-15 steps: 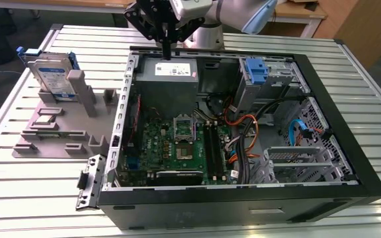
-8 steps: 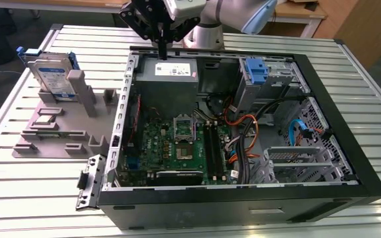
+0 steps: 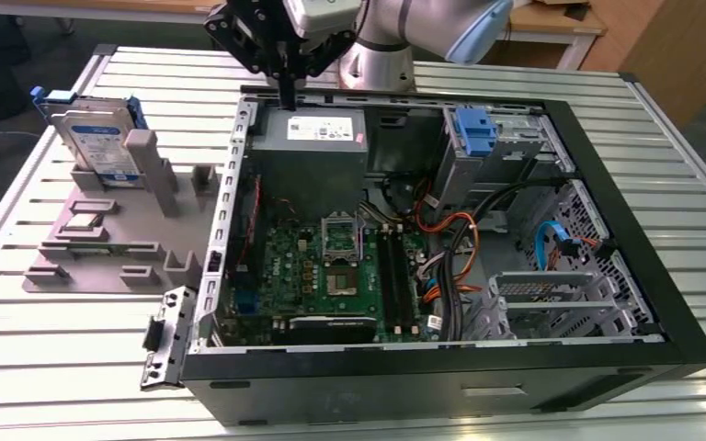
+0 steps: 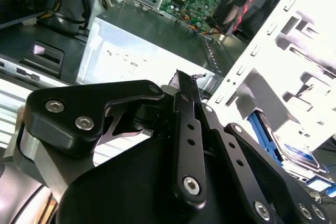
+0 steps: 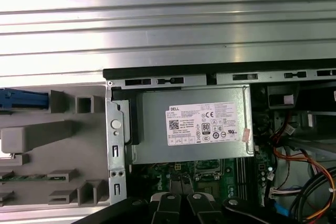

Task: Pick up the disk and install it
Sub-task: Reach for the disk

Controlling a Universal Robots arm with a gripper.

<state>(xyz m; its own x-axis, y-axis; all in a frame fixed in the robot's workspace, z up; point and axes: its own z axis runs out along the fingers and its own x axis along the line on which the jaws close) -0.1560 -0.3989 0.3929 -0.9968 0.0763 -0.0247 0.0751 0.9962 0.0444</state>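
Disk (image 3: 93, 138) stood in its holder while the claw (image 3: 290, 94) hung closed and empty at the open case
On the exterior view's left the disk was on edge in a slot of the grey holder (image 3: 96, 248) on the table (image 3: 34, 349), likely so its blue-framed upper edge was free to grip; its white-and-blue label faced outward, print too small to read; well apart to its right, the claw hovered above the grey box (image 3: 316, 138) just inside the computer case (image 3: 647, 303); that box bore a white sticker (image 5: 207, 124) of dense print and marks; further right a bare blue bracket (image 3: 476, 129) sat at the drive bay
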